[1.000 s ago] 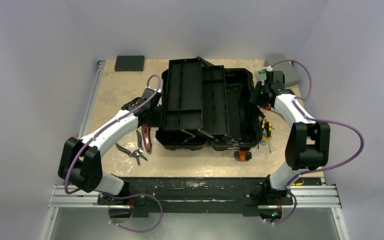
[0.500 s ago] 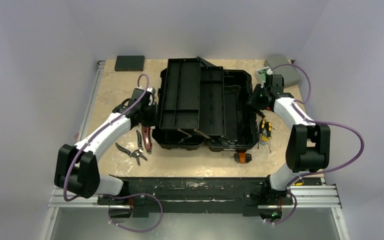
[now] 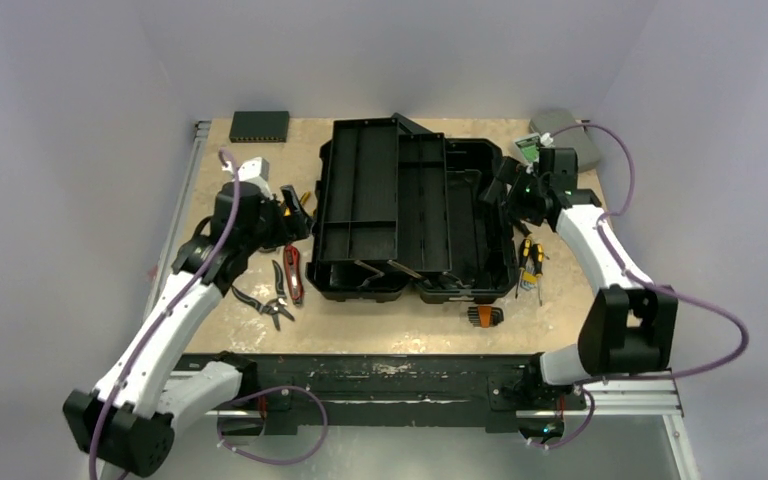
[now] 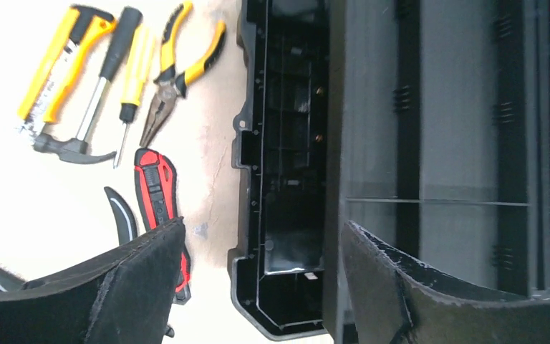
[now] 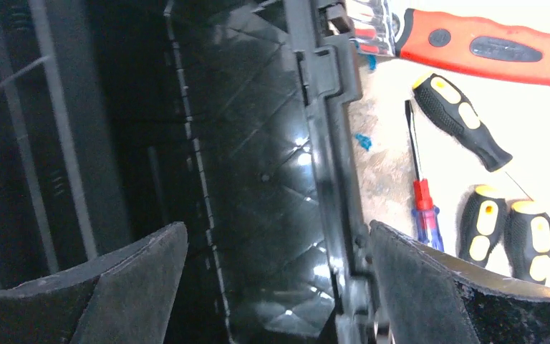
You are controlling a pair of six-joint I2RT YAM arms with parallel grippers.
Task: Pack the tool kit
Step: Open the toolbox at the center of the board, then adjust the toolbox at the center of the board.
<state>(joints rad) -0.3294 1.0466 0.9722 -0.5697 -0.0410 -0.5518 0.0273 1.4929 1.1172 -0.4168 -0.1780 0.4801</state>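
The black toolbox point(image 3: 480, 215) lies open mid-table, with a long black tray point(image 3: 365, 200) resting across its left half. My left gripper point(image 3: 295, 215) hovers open just left of the box; in the left wrist view point(image 4: 261, 287) its jaws straddle the box's left wall point(image 4: 279, 143) without touching it. My right gripper point(image 3: 508, 190) is open over the box's right rim point(image 5: 322, 129). A red knife point(image 4: 154, 193), yellow pliers point(image 4: 179, 64) and a yellow saw point(image 4: 57, 68) lie on the left. Screwdrivers point(image 5: 462, 122) and a red-handled tool point(image 5: 487, 46) lie on the right.
A flat grey case point(image 3: 570, 135) sits at the back right corner and a thin black device point(image 3: 259, 125) at the back left. Dark pliers point(image 3: 260, 303) lie near the front left. A small orange-and-black tool point(image 3: 485, 316) lies in front of the box.
Both grippers have opened wide. The left arm has risen, still at the toolbox's left side. The right arm has risen slightly at the right rim.
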